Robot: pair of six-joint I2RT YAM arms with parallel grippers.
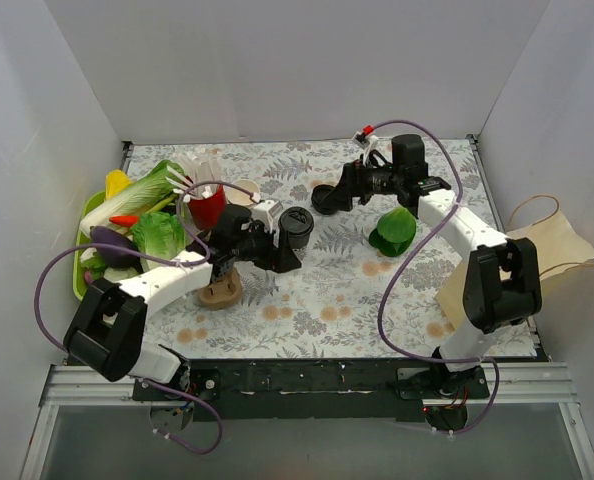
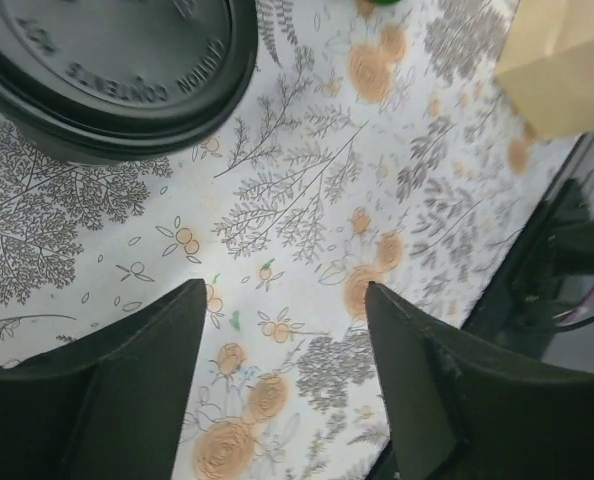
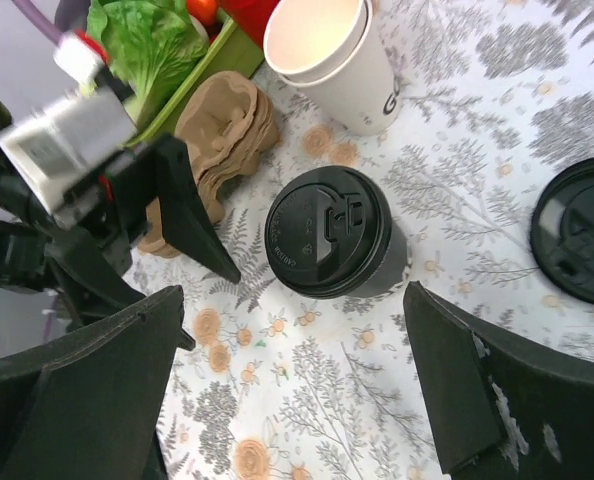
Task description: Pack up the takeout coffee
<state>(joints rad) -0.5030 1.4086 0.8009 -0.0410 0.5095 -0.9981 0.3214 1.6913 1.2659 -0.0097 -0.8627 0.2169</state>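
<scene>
Left wrist: left fingers (image 2: 97, 400) apart, takeout coffee (image 2: 107, 60) beyond

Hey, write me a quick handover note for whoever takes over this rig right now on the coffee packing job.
Left gripper: open, empty, with the takeout coffee just ahead of its fingers and not touched.
Right gripper: open, empty, aimed at the coffee from the other side.
Coffee: upright mid-table, lid on.
Done: nothing gripped or packed.
Left: grasp the coffee and pack it, probably into the brown paper bag at the right edge.
</scene>
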